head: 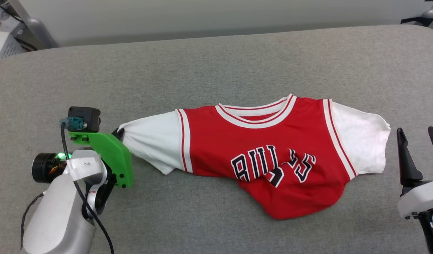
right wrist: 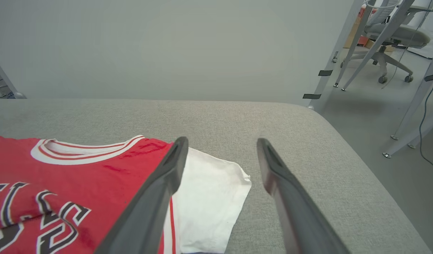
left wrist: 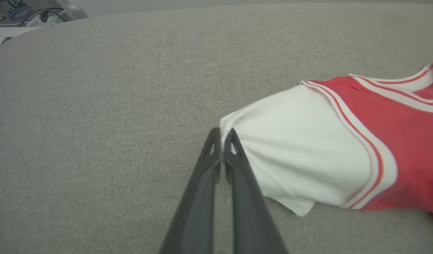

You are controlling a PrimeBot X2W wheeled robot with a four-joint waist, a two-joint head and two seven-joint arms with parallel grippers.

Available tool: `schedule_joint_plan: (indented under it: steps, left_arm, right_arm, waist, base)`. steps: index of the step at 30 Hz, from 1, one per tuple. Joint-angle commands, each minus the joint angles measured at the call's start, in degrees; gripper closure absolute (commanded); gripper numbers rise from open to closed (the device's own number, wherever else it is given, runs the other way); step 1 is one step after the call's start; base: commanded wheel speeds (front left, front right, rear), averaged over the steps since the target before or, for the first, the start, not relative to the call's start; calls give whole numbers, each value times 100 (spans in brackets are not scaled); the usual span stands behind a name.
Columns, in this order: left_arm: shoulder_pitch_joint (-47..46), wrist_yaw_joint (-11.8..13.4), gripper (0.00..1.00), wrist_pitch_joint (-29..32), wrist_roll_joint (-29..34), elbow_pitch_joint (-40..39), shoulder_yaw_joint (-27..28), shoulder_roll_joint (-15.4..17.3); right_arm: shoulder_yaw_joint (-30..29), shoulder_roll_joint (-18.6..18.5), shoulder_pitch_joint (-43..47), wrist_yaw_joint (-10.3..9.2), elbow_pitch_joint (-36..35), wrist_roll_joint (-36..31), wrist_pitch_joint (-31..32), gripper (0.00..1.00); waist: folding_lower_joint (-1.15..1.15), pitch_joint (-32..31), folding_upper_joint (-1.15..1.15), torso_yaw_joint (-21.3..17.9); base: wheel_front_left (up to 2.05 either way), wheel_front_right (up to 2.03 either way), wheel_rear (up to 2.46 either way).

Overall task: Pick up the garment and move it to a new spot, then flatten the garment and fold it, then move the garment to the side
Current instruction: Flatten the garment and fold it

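The garment (head: pixel 269 141) lies chest-up on the grey padded bench (head: pixel 216 63), a little right of the middle, with its striped collar (head: pixel 255 113) toward the far edge. Its red lower part is bunched and tucked under toward the near edge, so the black lettering (head: pixel 273 165) is creased and partly folded over. The left gripper (head: pixel 117 134) is clenched on the very tip of the left sleeve (head: pixel 153 141), which tapers to a point at the fingers. In the left wrist view, the two dark fingers (left wrist: pixel 234 148) sit pressed together at that white cuff corner. The right gripper (head: pixel 416 132) is released, jaws well spread, near the bench's right edge. It is just beside the right sleeve (head: pixel 361 141) but not touching it.
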Motion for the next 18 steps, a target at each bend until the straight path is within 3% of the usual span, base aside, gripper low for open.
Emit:
schedule_joint_plan:
  steps: [1,6,7,9,15,18]
  left_arm:
    - [192,-17,100,76,-155,-218,29,33]
    - [906,84,100,640,-379,-1517,-3,162]
    - [1174,205,100,1000,-419,-2230,-71,220]
    - [1267,266,100,1167,-406,-2606,-110,264]
    - [1311,373,100,1425,-319,-3364,-212,326]
    - [1267,385,100,1483,-293,-3594,-258,328]
  right_arm:
    - [11,-83,85,-5,14,34,140,0]
    - [61,-565,-35,-5,157,279,1687,0]
    - [153,-946,-268,-5,203,578,2702,0]
    - [182,-1239,-460,-5,243,717,3269,0]
    - [318,-1792,-1195,-5,552,968,4378,0]
    - [485,-2004,-1579,-5,827,984,4616,0]
  waist:
    - [0,-121,0,203]
    - [0,-24,0,400]
    - [0,112,0,491]
    - [0,236,0,558]
    - [0,653,0,756]
    - [0,851,0,856]
  base:
    - [0,0,0]
    - [0,0,0]
    - [0,0,0]
    - [0,0,0]
    - [0,0,0]
    - [0,0,0]
